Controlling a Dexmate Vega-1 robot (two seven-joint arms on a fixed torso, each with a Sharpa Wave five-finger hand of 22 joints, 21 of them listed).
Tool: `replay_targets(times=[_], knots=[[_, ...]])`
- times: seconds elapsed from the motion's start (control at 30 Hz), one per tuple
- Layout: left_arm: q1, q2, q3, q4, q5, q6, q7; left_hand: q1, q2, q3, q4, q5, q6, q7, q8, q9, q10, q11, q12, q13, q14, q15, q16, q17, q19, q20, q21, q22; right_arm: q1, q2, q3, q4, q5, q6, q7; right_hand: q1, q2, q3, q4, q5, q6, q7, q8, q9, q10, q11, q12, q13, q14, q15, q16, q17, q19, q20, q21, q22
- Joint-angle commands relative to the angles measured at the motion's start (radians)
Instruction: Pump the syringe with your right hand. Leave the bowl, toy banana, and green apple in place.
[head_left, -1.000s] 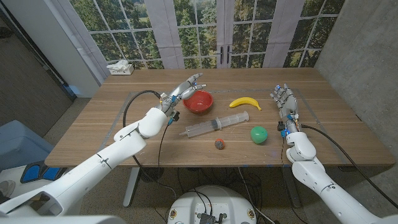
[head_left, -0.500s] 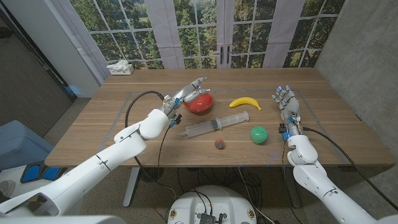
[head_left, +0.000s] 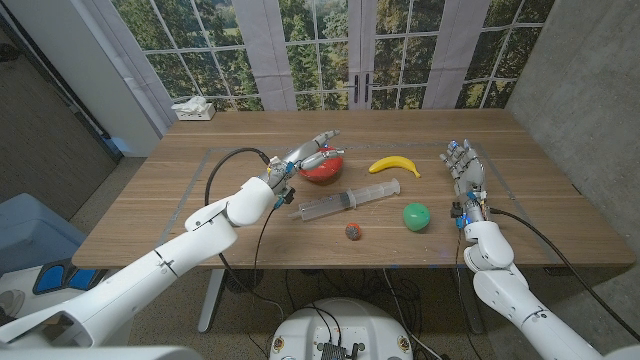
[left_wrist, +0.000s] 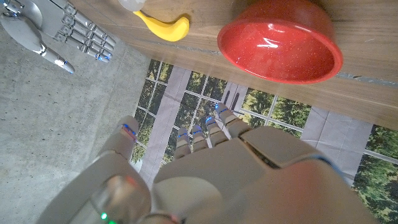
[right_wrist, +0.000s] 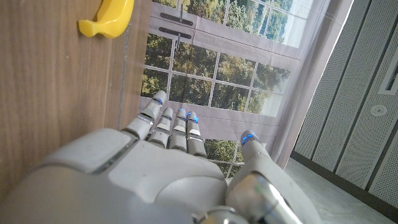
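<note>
Red bowl (head_left: 322, 167) newly under left hand (head_left: 308, 150).

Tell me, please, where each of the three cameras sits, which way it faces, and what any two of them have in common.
Head view: on the robot's head, looking down over the table; both arms come in, left hand over the red bowl, right hand at the table's right side.
Left wrist view: on the left wrist, looking along the left hand's palm at the red bowl and windows.
Right wrist view: on the right wrist, looking along the right hand's palm toward the windows.
Shared: all three views show the toy banana.
</note>
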Motion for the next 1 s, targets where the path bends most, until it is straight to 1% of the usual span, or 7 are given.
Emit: replay_targets(times=[0.03,0.33,0.4,0.6,0.7,0.83,1.0], knots=[[0.006,0.01,0.012,-0.024,0.017,0.018,-0.024,0.016,0.005,0.003,-0.009,-0.003,-0.002,0.001,-0.004,0.002,0.001,-0.002,-0.001,0.004,0.006,-0.026,-0.002,0.003,0.013,0.0,-0.001,0.005,-0.015,0.001,0.005,-0.009,-0.003,0.009,0.0,0.009,0.007,0.002,-0.009,-0.004,0.011,0.001,0.004,0.006,0.011,0.001,0.009,0.003,0.006,0.005,0.005,0.003,0.012,-0.003,-0.006,0.001],[0.003,0.026,0.025,-0.055,0.03,0.068,-0.068,0.025,0.025,0.01,-0.011,-0.001,-0.008,0.0,-0.006,0.002,-0.003,-0.002,-0.004,0.004,0.011,-0.023,-0.002,0.004,0.026,0.006,0.003,0.006,-0.025,0.002,0.008,-0.017,-0.004,0.015,-0.001,0.008,0.007,0.001,-0.01,-0.004,0.012,0.001,0.004,0.006,0.011,0.002,0.009,0.003,0.005,0.005,0.004,0.003,0.013,-0.003,-0.009,0.002],[0.002,0.027,0.027,-0.058,0.028,0.075,-0.075,0.028,0.028,0.01,-0.013,-0.001,-0.007,0.0,-0.005,0.003,-0.002,-0.003,-0.004,0.004,0.021,-0.021,0.0,0.003,0.04,0.014,0.007,0.006,-0.028,0.001,0.009,-0.019,-0.005,0.017,-0.001,0.008,0.007,0.001,-0.01,-0.004,0.012,0.001,0.004,0.006,0.012,0.002,0.009,0.003,0.006,0.006,0.005,0.003,0.013,-0.002,-0.01,0.002],[-0.006,0.035,0.039,-0.08,0.046,0.118,-0.101,0.037,0.034,0.011,-0.019,-0.001,0.01,0.007,0.001,0.003,0.012,0.001,0.001,0.005,0.038,-0.017,0.002,0.003,0.076,0.02,0.018,0.007,-0.039,0.002,0.014,-0.025,-0.008,0.025,-0.003,0.007,0.008,0.0,-0.011,-0.004,0.013,0.001,0.004,0.006,0.012,0.001,0.009,0.003,0.006,0.006,0.005,0.003,0.014,-0.002,-0.012,0.002],[-0.01,0.04,0.047,-0.093,0.061,0.144,-0.111,0.038,0.029,0.009,-0.022,-0.003,0.016,0.006,0.003,0.003,0.021,-0.002,0.003,0.005,0.045,-0.021,0.002,0.003,0.082,0.017,0.019,0.007,-0.043,0.002,0.016,-0.027,-0.009,0.029,-0.004,0.007,0.008,0.0,-0.011,-0.004,0.013,0.002,0.004,0.006,0.012,0.002,0.009,0.003,0.006,0.006,0.005,0.003,0.015,-0.002,-0.013,0.002],[-0.015,0.046,0.055,-0.11,0.076,0.175,-0.125,0.05,0.008,0.001,-0.037,-0.007,0.069,0.026,0.015,0.003,0.065,0.002,0.013,0.005,0.081,-0.027,0.006,0.004,0.099,0.016,0.016,0.006,-0.047,0.003,0.017,-0.03,-0.006,0.031,-0.003,0.006,0.008,0.0,-0.011,-0.004,0.014,0.002,0.004,0.006,0.013,0.003,0.009,0.003,0.007,0.006,0.005,0.003,0.016,-0.001,-0.015,0.002],[-0.018,0.052,0.063,-0.131,0.103,0.211,-0.13,0.059,-0.002,-0.002,-0.042,-0.009,0.094,0.029,0.018,0.003,0.09,0.006,0.017,0.005,0.108,-0.029,0.01,0.004,0.113,0.016,0.016,0.006,-0.05,0.002,0.019,-0.03,-0.006,0.036,0.002,0.004,0.008,-0.002,-0.011,-0.004,0.018,-0.002,0.005,0.006,0.015,0.004,0.009,0.003,0.008,0.005,0.006,0.004,0.017,0.0,-0.018,0.002]])
